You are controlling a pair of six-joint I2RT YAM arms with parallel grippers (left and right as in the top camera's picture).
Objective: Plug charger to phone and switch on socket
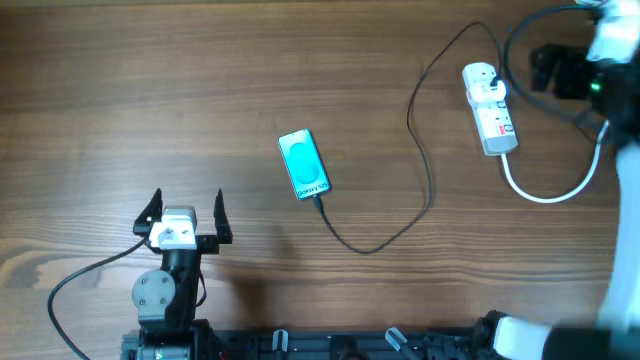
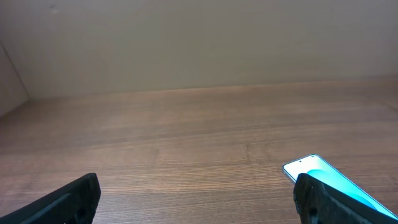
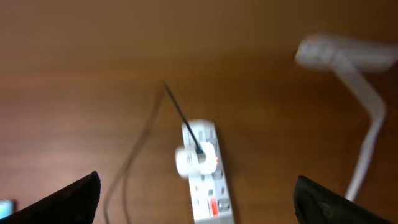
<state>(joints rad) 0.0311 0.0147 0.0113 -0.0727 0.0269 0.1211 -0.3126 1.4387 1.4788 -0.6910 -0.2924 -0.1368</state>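
The phone (image 1: 303, 164) lies flat at the table's middle, teal screen up; its corner also shows in the left wrist view (image 2: 314, 169). The black charger cable (image 1: 425, 195) meets the phone's near end, loops right and runs up to the white adapter (image 1: 489, 90), which sits in the white socket strip (image 1: 494, 128). My left gripper (image 1: 185, 214) is open and empty, left of and nearer than the phone. My right gripper (image 1: 545, 68) is open and empty, just right of the strip. The blurred right wrist view shows the strip (image 3: 210, 193), its red marking and the adapter (image 3: 194, 160) between the wide-open fingers (image 3: 196, 190).
The strip's thick white cord (image 1: 545, 190) curves from its near end off to the right, under the right arm. It also shows in the right wrist view (image 3: 367, 134). Bare wooden tabletop (image 1: 150, 90) surrounds everything. A plain wall rises behind the table in the left wrist view.
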